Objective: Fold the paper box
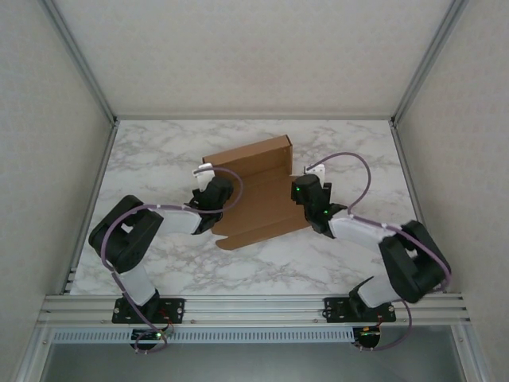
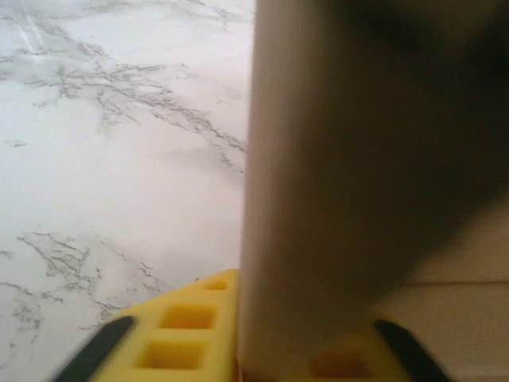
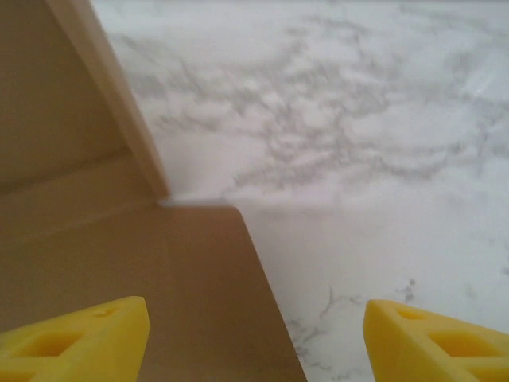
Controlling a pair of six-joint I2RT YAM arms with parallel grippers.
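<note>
The paper box [image 1: 254, 199] is plain brown cardboard in the middle of the marble table [image 1: 159, 159], its back wall raised and its front panel flat. My left gripper [image 1: 223, 193] is at the box's left side. In the left wrist view an upright cardboard flap [image 2: 334, 159] stands between the yellow fingers [image 2: 183, 326] of that gripper [image 2: 306, 326] and touches the left one. My right gripper [image 1: 300, 191] is at the box's right side. It [image 3: 254, 346] stands wide open over the edge of a flat flap [image 3: 159, 270], with nothing between its fingers.
Metal frame rails [image 1: 87, 64] and pale walls bound the table on three sides. Both arm bases sit on the near rail [image 1: 254, 306]. Bare marble lies to the left, right and front of the box.
</note>
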